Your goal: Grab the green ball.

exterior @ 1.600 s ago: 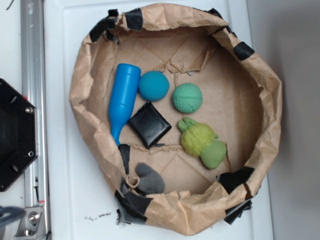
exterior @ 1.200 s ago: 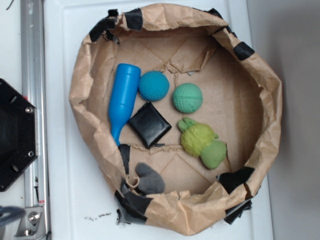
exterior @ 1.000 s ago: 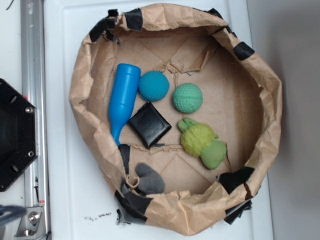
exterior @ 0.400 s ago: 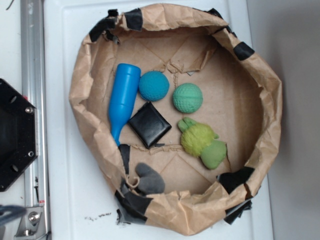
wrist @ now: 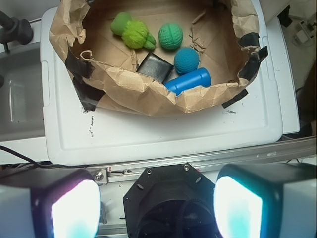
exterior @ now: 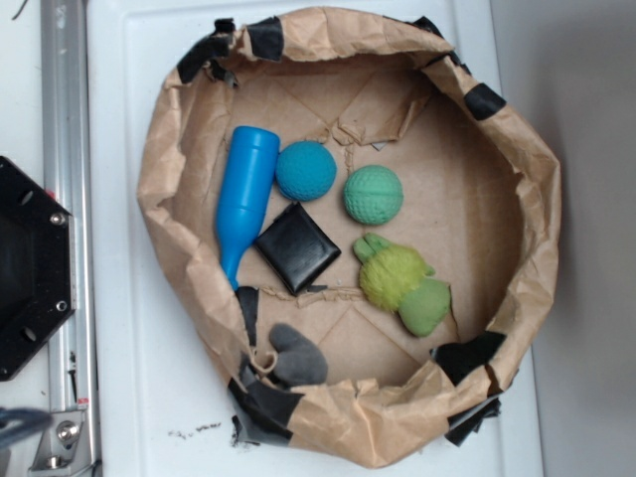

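The green ball [exterior: 373, 195] is mint-coloured and dimpled, resting on the floor of a brown paper-lined bin [exterior: 517, 149], right of a teal-blue ball [exterior: 305, 171]. The wrist view shows the green ball [wrist: 170, 36] near the top, far from my gripper [wrist: 156, 206]. My gripper hangs high over the black robot base [wrist: 168, 198], outside the bin. Its two glowing pads [wrist: 74, 210] stand wide apart with nothing between them. The gripper does not appear in the exterior view.
Inside the bin lie a blue bottle-shaped toy [exterior: 243, 199], a black square pad [exterior: 297, 247], a yellow-green plush toy [exterior: 402, 283] and a grey lump [exterior: 296, 358]. The bin sits on a white tray [exterior: 139, 397]. A metal rail [exterior: 65, 149] runs along the left.
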Action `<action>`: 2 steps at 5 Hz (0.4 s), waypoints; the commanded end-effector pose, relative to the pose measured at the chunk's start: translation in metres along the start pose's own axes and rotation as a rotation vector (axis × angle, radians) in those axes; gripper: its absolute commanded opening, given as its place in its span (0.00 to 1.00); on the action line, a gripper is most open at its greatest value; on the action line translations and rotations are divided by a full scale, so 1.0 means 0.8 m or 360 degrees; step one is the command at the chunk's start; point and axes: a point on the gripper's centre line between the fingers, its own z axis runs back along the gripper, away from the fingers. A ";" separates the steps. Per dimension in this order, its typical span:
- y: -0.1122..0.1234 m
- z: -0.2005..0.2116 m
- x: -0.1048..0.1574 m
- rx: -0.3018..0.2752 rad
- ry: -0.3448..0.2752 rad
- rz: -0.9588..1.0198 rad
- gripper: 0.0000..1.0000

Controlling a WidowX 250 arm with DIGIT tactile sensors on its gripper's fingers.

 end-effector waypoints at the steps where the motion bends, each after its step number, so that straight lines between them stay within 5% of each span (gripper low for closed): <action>1: 0.047 -0.039 0.128 0.0159 -0.0390 -0.0672 1.00; 2: 0.039 -0.085 0.171 0.0115 -0.0359 -0.0852 1.00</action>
